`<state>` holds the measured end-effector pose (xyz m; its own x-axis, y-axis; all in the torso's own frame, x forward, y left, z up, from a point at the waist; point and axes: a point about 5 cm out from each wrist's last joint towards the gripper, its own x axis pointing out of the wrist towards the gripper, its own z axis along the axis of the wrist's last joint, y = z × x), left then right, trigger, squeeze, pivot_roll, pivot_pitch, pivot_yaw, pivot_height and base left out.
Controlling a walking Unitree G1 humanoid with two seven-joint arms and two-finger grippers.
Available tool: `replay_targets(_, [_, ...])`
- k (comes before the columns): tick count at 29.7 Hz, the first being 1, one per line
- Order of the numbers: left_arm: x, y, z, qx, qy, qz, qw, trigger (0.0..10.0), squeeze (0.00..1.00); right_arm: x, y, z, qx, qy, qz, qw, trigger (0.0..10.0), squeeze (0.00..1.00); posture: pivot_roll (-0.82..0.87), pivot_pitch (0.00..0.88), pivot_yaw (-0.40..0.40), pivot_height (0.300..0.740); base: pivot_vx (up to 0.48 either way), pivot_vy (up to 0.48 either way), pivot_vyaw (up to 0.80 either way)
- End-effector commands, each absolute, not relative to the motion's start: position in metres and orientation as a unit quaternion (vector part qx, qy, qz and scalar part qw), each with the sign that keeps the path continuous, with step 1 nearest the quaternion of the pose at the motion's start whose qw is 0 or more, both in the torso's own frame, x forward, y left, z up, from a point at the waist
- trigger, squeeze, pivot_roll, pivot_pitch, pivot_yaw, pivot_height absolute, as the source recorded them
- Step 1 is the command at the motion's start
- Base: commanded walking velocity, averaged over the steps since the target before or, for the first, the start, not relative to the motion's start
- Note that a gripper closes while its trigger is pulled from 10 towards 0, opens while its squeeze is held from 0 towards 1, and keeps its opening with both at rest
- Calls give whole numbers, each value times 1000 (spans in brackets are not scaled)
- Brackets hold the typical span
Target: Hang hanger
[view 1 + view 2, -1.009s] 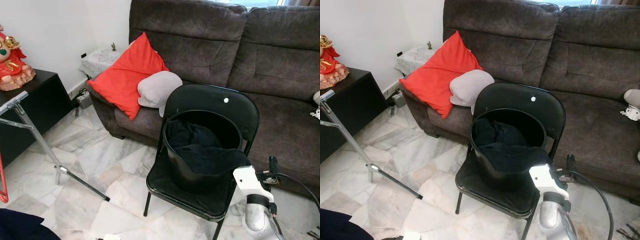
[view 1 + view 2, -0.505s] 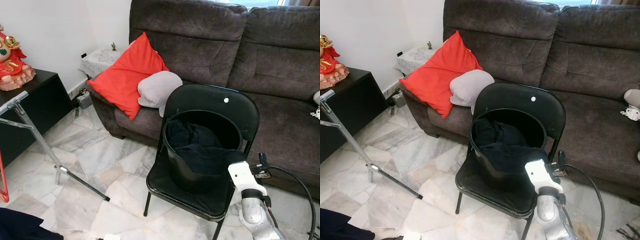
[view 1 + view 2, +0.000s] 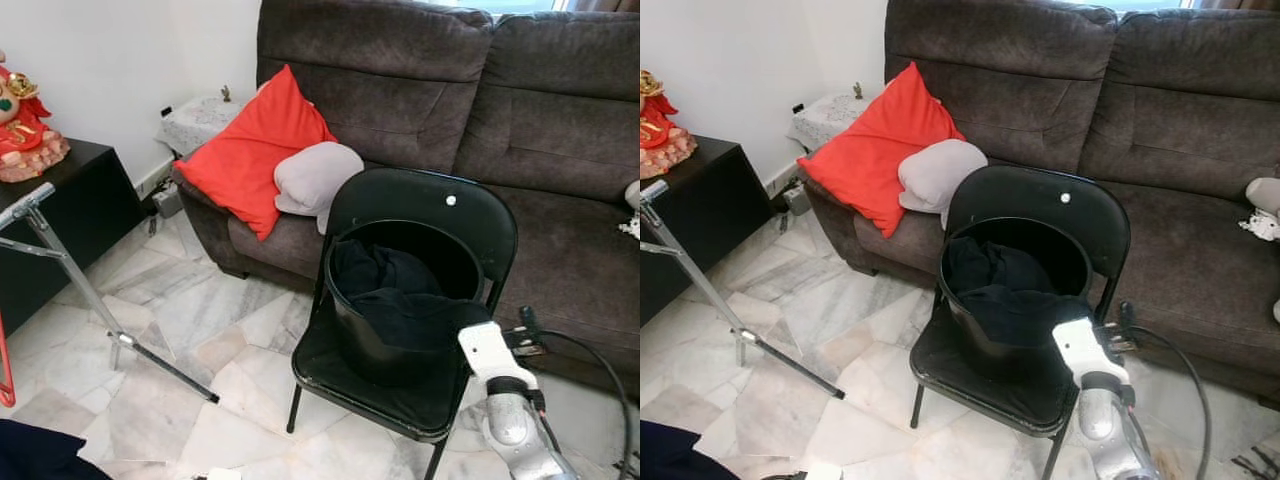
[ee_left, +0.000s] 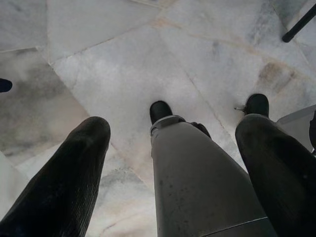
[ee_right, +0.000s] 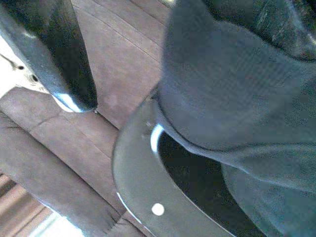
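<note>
Sitting on one chair [image 3: 405, 395]: one bucket [image 3: 372, 345].

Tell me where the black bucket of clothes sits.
The black bucket stands on the seat of the black folding chair, centre of the head views, before the brown sofa, with the right arm at its near rim.

Bright even daylight, eye views sharp; right wrist view blurred
</note>
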<state>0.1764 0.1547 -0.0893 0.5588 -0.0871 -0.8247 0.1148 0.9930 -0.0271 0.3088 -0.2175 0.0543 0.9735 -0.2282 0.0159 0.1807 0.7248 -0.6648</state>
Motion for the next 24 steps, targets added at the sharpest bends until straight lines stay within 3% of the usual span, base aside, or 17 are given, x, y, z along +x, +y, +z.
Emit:
replay_targets(1, [172, 158, -92, 22, 476, -58, 877, 10000, 0, 313, -215, 59, -352, 24, -108, 930, 10000, 0, -6, 59, 92, 740, 0, 0, 0])
replay_targets(24, [172, 159, -91, 23, 475, -59, 878, 10000, 0, 333, -216, 67, -350, 61, -81, 931, 10000, 0, -5, 49, 94, 740, 0, 0, 0])
